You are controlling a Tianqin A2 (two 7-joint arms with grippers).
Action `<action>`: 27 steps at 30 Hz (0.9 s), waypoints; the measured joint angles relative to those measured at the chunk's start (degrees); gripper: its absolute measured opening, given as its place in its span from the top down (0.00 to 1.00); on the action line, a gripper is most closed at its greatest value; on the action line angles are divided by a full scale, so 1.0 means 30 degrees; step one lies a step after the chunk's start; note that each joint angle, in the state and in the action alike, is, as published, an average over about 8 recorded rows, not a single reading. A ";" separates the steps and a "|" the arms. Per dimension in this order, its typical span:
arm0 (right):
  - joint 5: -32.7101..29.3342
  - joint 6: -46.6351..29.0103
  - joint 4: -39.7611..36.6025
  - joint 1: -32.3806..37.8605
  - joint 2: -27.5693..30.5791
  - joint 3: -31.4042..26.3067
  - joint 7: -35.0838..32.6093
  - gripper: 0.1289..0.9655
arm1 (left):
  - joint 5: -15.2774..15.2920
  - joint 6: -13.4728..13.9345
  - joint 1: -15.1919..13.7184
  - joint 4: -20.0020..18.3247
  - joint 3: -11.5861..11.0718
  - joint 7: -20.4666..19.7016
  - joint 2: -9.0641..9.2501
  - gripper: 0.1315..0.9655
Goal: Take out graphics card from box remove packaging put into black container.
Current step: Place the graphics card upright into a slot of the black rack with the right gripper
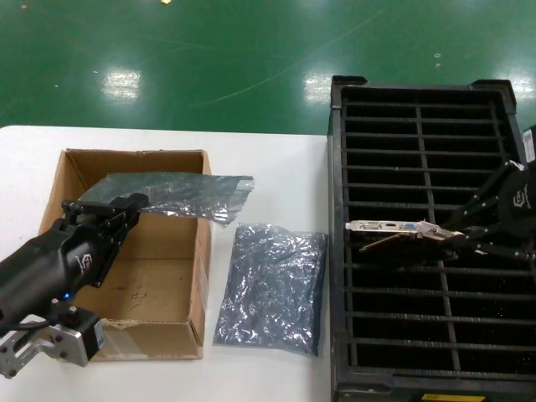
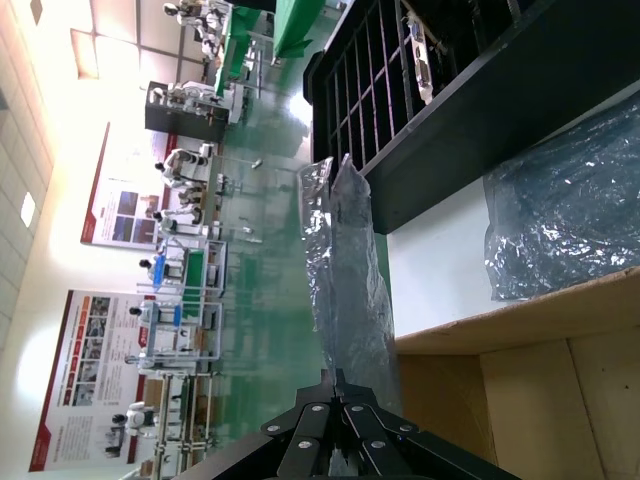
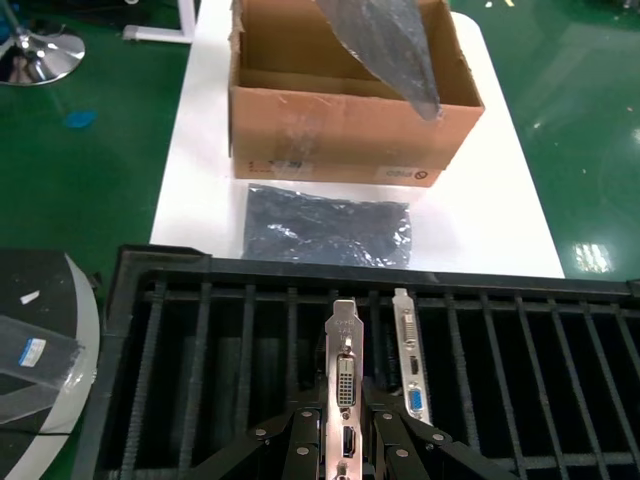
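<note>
My left gripper [image 1: 134, 203] is shut on one end of the packaging [image 1: 177, 193], a crinkled silver-grey bag hanging flat over the open brown box [image 1: 198, 276]. In the left wrist view the bag [image 2: 345, 270] stretches away from the closed gripper [image 2: 335, 376]. Over the black container [image 1: 336, 251] my right gripper [image 1: 448, 237] is shut on a graphics card [image 3: 343, 365], with its silver bracket upright between the fingers, above the slots. A second card with a blue port [image 3: 411, 365] stands in a slot beside it.
Another crinkled grey bag [image 1: 272, 285] lies flat on the white table [image 1: 276, 167] between the box and the container. A round white stand holding a clear bag [image 3: 40, 350] sits beside the container, off the table. Green floor surrounds the table.
</note>
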 joint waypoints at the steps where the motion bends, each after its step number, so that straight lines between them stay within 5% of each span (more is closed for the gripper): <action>1: 0.0021 -0.0055 0.0104 -0.0033 0.0032 0.0012 -0.0001 0.93 | 0.0000 0.0000 0.0000 0.0000 0.0000 0.0000 0.0000 0.99; 27: -0.0075 -0.0577 0.1212 -0.0553 0.0428 0.0115 -0.0360 0.93 | 0.0000 0.0000 0.0000 0.0000 0.0000 0.0000 0.0000 0.99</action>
